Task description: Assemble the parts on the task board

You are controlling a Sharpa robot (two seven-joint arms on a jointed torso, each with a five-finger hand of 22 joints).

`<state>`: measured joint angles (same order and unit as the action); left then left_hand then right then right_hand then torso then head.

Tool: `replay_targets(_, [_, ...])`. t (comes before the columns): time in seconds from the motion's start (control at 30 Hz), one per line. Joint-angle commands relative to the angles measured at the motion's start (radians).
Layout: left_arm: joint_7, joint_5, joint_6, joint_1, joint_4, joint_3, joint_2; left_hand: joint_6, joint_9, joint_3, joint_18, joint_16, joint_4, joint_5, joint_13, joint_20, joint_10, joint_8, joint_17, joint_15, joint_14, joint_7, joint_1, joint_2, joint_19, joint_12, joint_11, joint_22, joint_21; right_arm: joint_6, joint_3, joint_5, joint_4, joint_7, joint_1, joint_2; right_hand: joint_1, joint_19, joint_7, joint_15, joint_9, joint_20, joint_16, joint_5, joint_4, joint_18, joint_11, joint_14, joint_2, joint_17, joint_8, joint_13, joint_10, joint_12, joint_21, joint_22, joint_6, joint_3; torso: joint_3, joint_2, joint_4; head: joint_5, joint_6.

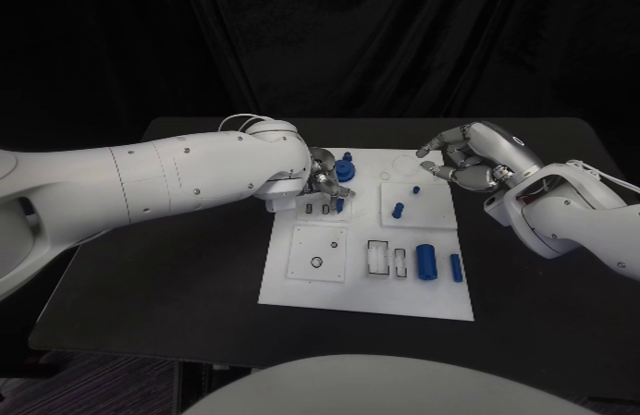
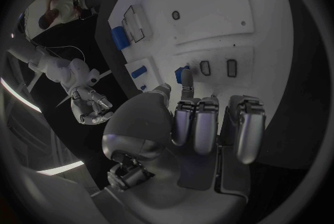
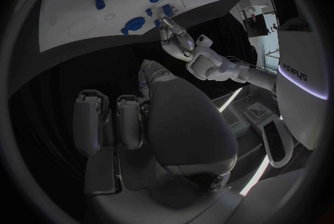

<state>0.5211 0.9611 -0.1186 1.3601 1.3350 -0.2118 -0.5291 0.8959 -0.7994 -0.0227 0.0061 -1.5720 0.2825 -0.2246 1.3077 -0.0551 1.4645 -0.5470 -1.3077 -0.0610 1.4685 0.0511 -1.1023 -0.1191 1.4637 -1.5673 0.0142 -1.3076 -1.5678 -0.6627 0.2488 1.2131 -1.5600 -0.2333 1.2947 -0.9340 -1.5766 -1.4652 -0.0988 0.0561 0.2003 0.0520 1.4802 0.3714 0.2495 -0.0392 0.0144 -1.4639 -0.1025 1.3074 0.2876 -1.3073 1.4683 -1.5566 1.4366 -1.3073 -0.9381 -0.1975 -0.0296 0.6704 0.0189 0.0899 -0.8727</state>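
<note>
Task board [image 1: 310,281], white plate, centre of table: blue parts lie across its far and right areas, among them a large blue cylinder [image 1: 425,260] at right and a small blue part [image 1: 338,204] at the left hand [image 1: 325,186], whose fingertips [image 2: 185,76] reach for it over the slots. Right hand [image 1: 470,159] hovers off the board's far right corner, fingers loosely curled, holding nothing. Parts judged light, rigid, smooth and slip-prone; best pinched across the sides.

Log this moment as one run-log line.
left hand: reaching for small blue part at task board slots | right hand: hovering, holding nothing
</note>
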Motion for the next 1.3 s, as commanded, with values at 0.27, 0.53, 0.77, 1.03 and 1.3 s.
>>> replay_targets(0.27, [0.002,0.002,-0.008,-0.003,-0.007,0.001,0.001,0.002,-0.016,-0.009,-0.006,0.001,-0.014,-0.007,0.263,0.01,0.106,-0.001,-0.263,-0.01,0.102,-0.008,-0.009,0.002,0.107,-0.004,0.011,-0.263,-0.003,0.022,-0.001,0.0,0.004,0.029,-0.002,0.004,0.002,-0.034,-0.006,-0.007,-0.002,0.005,-0.007,0.004,0.003,0.001,0.007,-0.071,0.012,0.083,-0.006,-0.225,0.077,0.005,-0.007,-0.199,-0.002,-0.005,0.0008,-0.003,-0.0003,0.0,0.0])
replay_targets(0.53, [-0.004,0.002,-0.028,-0.003,-0.017,0.001,0.006,-0.011,-0.03,-0.014,-0.006,0.001,-0.024,-0.012,0.263,0.011,0.106,0.01,-0.263,-0.01,0.102,-0.006,-0.017,0.01,0.107,-0.004,0.01,-0.263,-0.003,0.028,-0.001,0.0,0.006,0.032,-0.002,0.008,0.002,-0.034,-0.006,-0.007,-0.002,0.005,-0.007,0.004,0.003,0.001,0.007,-0.071,0.012,0.083,-0.006,-0.225,0.077,0.005,-0.007,-0.199,-0.002,-0.005,0.0,-0.003,0.0006,-0.003,0.0])
replay_targets(0.77, [-0.008,0.002,-0.056,-0.004,-0.027,0.001,0.011,-0.029,-0.044,-0.019,-0.006,0.001,-0.034,-0.015,0.263,0.01,0.106,0.028,-0.263,-0.008,0.102,-0.002,-0.021,0.019,0.107,-0.004,0.006,-0.263,-0.003,0.033,-0.001,0.0,0.008,0.036,-0.002,0.009,0.003,-0.034,-0.006,-0.007,-0.002,0.005,-0.007,0.004,0.003,0.0,0.007,-0.071,0.012,0.083,-0.006,-0.222,0.076,0.007,-0.008,-0.198,-0.002,-0.005,0.0001,-0.003,0.0,-0.004,0.0])
replay_targets(1.03, [-0.016,0.002,-0.075,-0.005,-0.034,0.001,0.014,-0.049,-0.06,-0.023,-0.006,0.001,-0.051,-0.013,0.263,0.006,0.106,0.049,-0.263,-0.003,0.102,0.006,-0.024,0.035,0.107,-0.004,0.0,-0.263,-0.003,0.035,-0.001,0.0,0.008,0.037,-0.002,0.01,0.004,-0.034,-0.006,-0.007,-0.003,0.005,-0.007,0.004,0.003,0.0,0.007,-0.071,0.013,0.083,-0.006,-0.221,0.075,0.007,-0.008,-0.198,-0.002,-0.005,0.0003,-0.003,-0.0013,-0.007,0.0])
replay_targets(1.3, [-0.017,0.002,-0.091,-0.006,-0.039,0.001,0.017,-0.056,-0.067,-0.027,-0.006,0.001,-0.058,-0.012,0.263,0.003,0.106,0.057,-0.263,0.0,0.102,0.009,-0.026,0.039,0.107,-0.004,-0.003,-0.263,-0.003,0.037,-0.001,0.0,0.009,0.039,-0.002,0.011,0.003,-0.033,-0.006,-0.007,-0.003,0.006,-0.007,0.005,0.003,0.0,0.007,-0.071,0.013,0.082,-0.007,-0.22,0.074,0.008,-0.009,-0.198,-0.002,-0.006,0.0001,-0.004,-0.0005,-0.007,0.0])
